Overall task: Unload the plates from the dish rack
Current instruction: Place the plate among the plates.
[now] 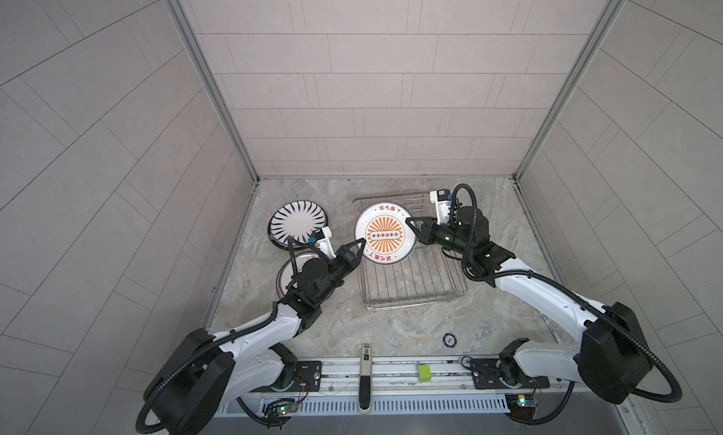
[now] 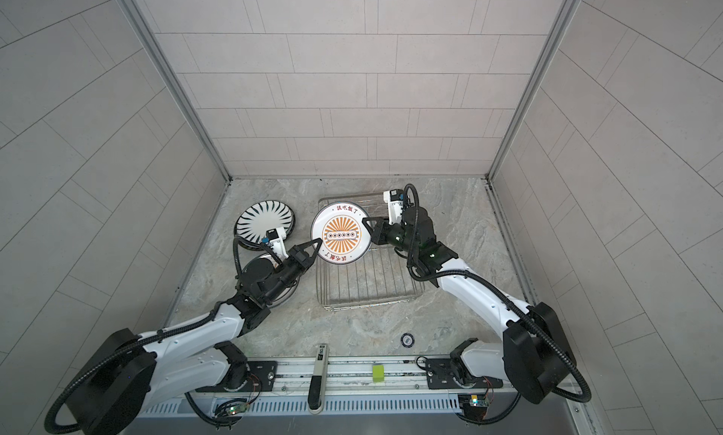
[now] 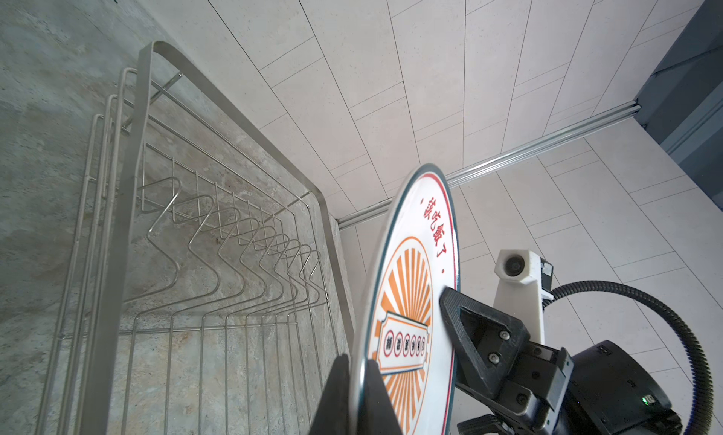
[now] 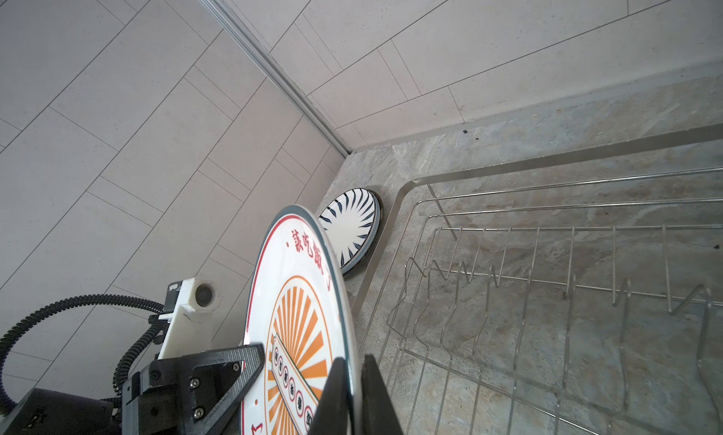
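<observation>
Top views: you have one dish rack (image 1: 414, 284), two claws and three plates you can count.
Held plate: one, the sunburst plate (image 1: 385, 233), face up in the air over the rack's far left part.
Look: white, orange rays round a ticket-shaped panel, red characters, red ring, dark rim.
Left claw (image 1: 362, 244): clamped on its near-left rim.
Right claw (image 1: 409, 221): fingers astride the right rim; you cannot tell whether it grips.
Counter (image 1: 391, 327): one striped plate (image 1: 298, 221) tops a stack left of the rack, with the number beneath unclear. One more plate (image 1: 285, 281) is mostly hidden under the left arm.
</observation>
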### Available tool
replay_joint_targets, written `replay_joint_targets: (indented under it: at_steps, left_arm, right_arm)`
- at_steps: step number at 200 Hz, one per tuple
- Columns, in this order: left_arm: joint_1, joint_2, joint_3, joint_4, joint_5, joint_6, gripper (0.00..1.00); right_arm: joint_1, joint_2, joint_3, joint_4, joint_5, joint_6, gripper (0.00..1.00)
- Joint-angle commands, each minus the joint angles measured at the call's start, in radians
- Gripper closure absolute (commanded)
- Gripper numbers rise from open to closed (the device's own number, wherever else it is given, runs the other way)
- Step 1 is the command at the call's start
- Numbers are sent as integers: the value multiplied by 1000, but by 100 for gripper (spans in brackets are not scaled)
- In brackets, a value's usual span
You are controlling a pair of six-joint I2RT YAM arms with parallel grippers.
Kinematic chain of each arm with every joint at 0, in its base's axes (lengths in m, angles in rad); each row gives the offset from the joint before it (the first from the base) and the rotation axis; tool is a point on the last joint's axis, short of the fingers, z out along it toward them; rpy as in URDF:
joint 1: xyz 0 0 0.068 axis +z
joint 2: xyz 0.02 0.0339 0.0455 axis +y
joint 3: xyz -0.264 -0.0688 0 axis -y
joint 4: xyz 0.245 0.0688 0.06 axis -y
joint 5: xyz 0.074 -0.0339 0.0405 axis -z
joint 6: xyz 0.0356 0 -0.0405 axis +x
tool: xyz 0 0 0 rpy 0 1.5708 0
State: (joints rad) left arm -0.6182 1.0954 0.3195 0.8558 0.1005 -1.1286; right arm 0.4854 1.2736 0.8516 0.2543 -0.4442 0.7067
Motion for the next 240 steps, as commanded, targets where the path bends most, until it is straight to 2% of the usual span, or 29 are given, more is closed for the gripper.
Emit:
replay_joint_targets:
  at_steps: [1, 36, 46, 65, 72, 76, 156, 222, 240]
  left_arm:
    - [-9, -20, -2, 70, 4, 21, 100]
    - [-10, -18, -4, 68, -12, 13, 100]
    - [-11, -19, -4, 69, -12, 12, 100]
    - [-10, -18, -5, 69, -17, 12, 100]
    - [-11, -19, -4, 68, -21, 12, 100]
    - [-11, -19, -4, 68, -23, 12, 100]
    - [-9, -29, -3, 34, -88, 16, 100]
    - [1, -108, 17, -157, -227, 10, 100]
    - [10, -118, 42, -215, -235, 4, 100]
  right_arm:
    - [11, -23, 13, -53, 25, -10, 75]
    - [10, -39, 2, -62, 33, -12, 64]
    - [11, -40, 1, -66, 34, -14, 58]
    - [10, -44, 0, -77, 33, -10, 27]
    - [10, -46, 5, -90, 35, -10, 4]
    - [10, -45, 9, -102, 35, -11, 1]
    - [12, -125, -10, -174, 88, -84, 1]
    - [-26, -285, -24, -371, 199, -168, 1]
    - [-45, -342, -34, -414, 241, -178, 1]
